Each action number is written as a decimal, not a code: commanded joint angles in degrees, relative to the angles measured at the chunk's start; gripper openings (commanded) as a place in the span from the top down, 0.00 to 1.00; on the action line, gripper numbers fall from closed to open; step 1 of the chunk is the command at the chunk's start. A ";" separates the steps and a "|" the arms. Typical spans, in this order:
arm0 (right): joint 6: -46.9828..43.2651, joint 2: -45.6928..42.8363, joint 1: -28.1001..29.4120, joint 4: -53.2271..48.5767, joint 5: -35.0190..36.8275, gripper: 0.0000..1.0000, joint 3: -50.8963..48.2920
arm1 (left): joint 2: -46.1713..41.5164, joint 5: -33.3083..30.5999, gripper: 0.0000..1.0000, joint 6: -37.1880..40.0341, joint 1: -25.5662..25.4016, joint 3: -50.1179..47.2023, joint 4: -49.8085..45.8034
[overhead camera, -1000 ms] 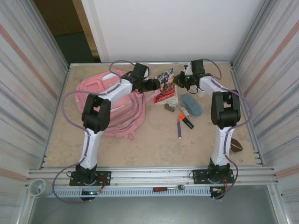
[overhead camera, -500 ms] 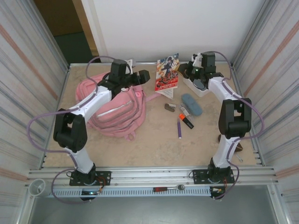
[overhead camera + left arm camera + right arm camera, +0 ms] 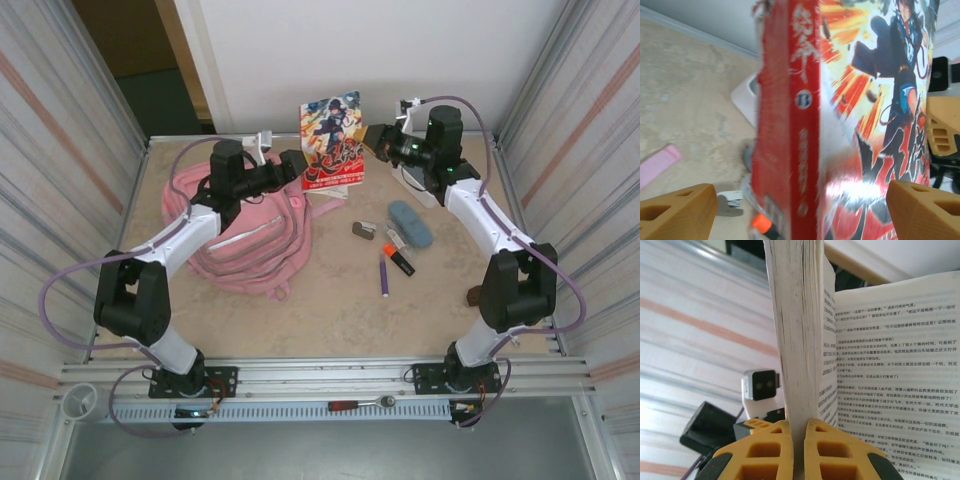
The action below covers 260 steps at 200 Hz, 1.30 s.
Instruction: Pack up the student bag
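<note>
**Book held up beside the bag**

From the top view we see the bag [image 3: 245,240] lying on the worktop [image 3: 330,310] in the left half of the frame, toward the back wall, with the left arm reaching over it. It is pink and rumpled, and one strap trails toward the frame's centre.

Just right of the bag, at upper centre, a book [image 3: 331,138] with a red, illustrated cover stands upright, lifted clear of the worktop. The right claw [image 3: 799,427] pinches it. In the right wrist view we see both yellow fingers pressed against the block of pages at its lower edge, while a loose printed page fans out to the right.

The left claw [image 3: 297,167] sits just left of the book, above the bag's upper right corner. In the left wrist view its fingers are spread wide at the bottom corners of the frame, with the book's red spine ahead between them, and we see no contact with it.

Right of centre on the worktop lie a blue case [image 3: 410,222], a marker [image 3: 399,257] and a purple pen [image 3: 384,273], all apart from the bag. A white box [image 3: 418,186] sits under the right arm near the back.
</note>
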 commanded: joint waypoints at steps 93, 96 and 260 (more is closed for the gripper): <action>3.11 0.25 1.23 9.02 -3.84 1.00 -2.13 | -2.75 7.54 0.64 -7.00 1.00 -3.66 13.22; 2.88 0.30 1.19 8.87 -3.86 1.00 -2.14 | -2.82 7.62 0.66 -7.00 1.01 -3.69 13.27; -11.42 -0.13 7.18 4.74 -10.44 0.05 -3.55 | -14.79 12.86 1.00 -4.34 1.62 -7.22 18.84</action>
